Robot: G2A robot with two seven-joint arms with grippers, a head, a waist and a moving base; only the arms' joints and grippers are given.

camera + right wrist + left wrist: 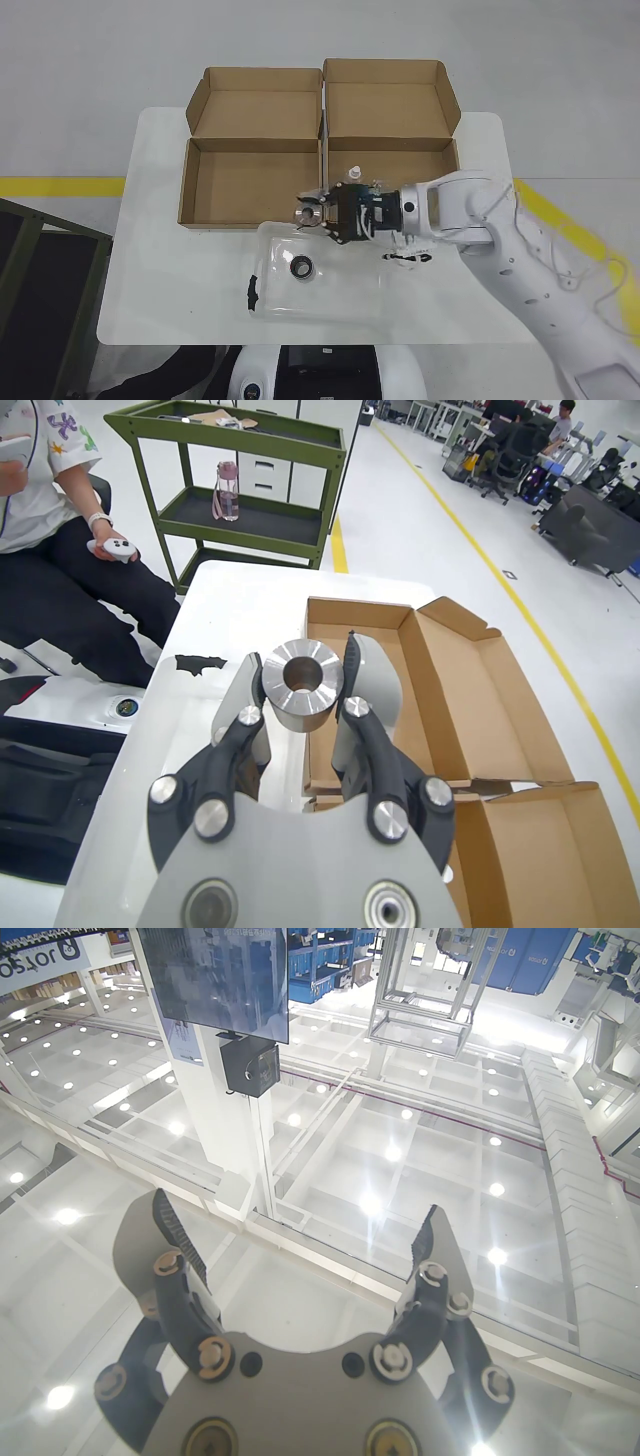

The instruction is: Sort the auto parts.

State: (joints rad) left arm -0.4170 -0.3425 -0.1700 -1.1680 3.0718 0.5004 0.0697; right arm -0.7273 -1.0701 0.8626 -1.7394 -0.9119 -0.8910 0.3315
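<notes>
My right gripper (pixel 302 680) is shut on a shiny metal bushing (pixel 302 690), a short steel cylinder with a round bore. In the top view the right gripper (pixel 308 213) holds the bushing (pixel 305 213) just above the near wall of the left cardboard box (pixel 215 190), over the far rim of the clear plastic tray (pixel 340 295). A dark ring-shaped part (pixel 300 267) lies in that tray. A small white part (pixel 353 169) sits in the right cardboard box (pixel 400 165). My left gripper (pixel 300 1238) is open, pointing up at the ceiling with nothing between its fingers.
Both boxes have their lids folded back toward the far table edge. A black clip (pixel 252 293) sits on the tray's left rim. A green shelf cart (pixel 240 485) and a seated person holding a controller (pixel 112 547) are beyond the table's end.
</notes>
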